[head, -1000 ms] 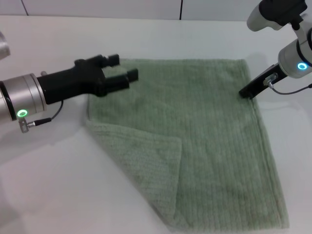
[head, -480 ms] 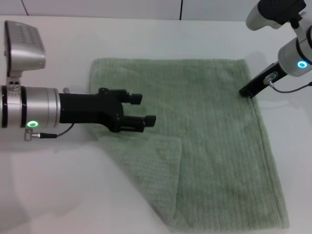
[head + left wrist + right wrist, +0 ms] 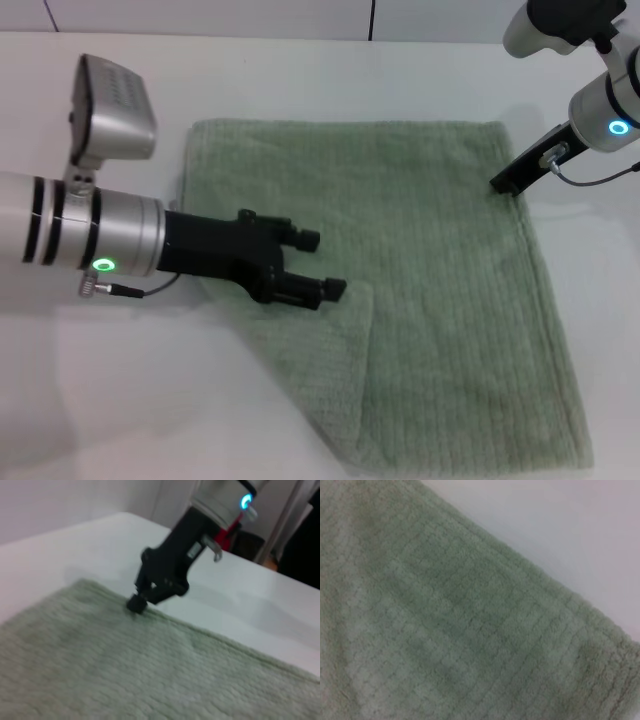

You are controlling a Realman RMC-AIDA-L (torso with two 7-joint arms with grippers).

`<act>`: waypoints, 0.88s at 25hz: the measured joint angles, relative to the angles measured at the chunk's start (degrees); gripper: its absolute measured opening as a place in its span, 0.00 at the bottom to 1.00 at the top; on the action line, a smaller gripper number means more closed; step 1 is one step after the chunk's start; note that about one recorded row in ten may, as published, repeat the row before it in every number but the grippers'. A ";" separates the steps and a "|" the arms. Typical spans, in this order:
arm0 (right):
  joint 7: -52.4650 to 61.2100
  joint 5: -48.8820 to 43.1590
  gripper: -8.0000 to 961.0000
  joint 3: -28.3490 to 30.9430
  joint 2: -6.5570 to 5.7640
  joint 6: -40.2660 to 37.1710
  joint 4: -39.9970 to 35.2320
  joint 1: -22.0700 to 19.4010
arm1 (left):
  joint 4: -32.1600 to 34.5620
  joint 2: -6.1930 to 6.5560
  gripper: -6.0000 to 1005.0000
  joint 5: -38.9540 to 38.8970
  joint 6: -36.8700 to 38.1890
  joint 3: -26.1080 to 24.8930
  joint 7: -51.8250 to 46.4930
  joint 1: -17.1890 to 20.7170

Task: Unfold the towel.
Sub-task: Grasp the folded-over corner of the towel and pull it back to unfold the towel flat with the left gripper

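The pale sage-green towel (image 3: 440, 300) lies flat on the white table. Its near-left corner is folded over as a triangular flap (image 3: 310, 380). My left gripper (image 3: 322, 265) is open and empty, low over the towel at the flap's upper edge. My right gripper (image 3: 500, 186) looks shut, with its tip down at the towel's far-right corner. The left wrist view shows that right gripper (image 3: 135, 603) touching the towel's edge (image 3: 100, 670). I cannot tell whether it pinches the cloth. The right wrist view shows only towel (image 3: 445, 620) and table.
The white table (image 3: 330, 80) surrounds the towel on all sides. A wall edge runs along the back. My right arm's cable (image 3: 590, 180) hangs beside the towel's right edge.
My left gripper has moved from the towel's far-left corner toward me and to the right, down to the folded flap. The right gripper has stayed at the far-right corner.
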 joint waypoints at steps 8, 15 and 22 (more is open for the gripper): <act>-0.06 0.02 0.01 0.00 -0.04 0.08 0.36 0.20 | -2.16 -0.07 0.80 0.83 -0.60 2.08 -0.10 -1.87; -0.06 0.01 0.01 0.00 -0.04 0.13 0.53 0.28 | -4.21 -0.21 0.80 0.86 -1.72 2.87 -0.27 -3.18; -0.06 -0.03 0.01 0.00 -0.02 0.12 0.53 0.30 | -5.33 -0.45 0.80 -1.14 -5.50 7.31 -0.28 -3.74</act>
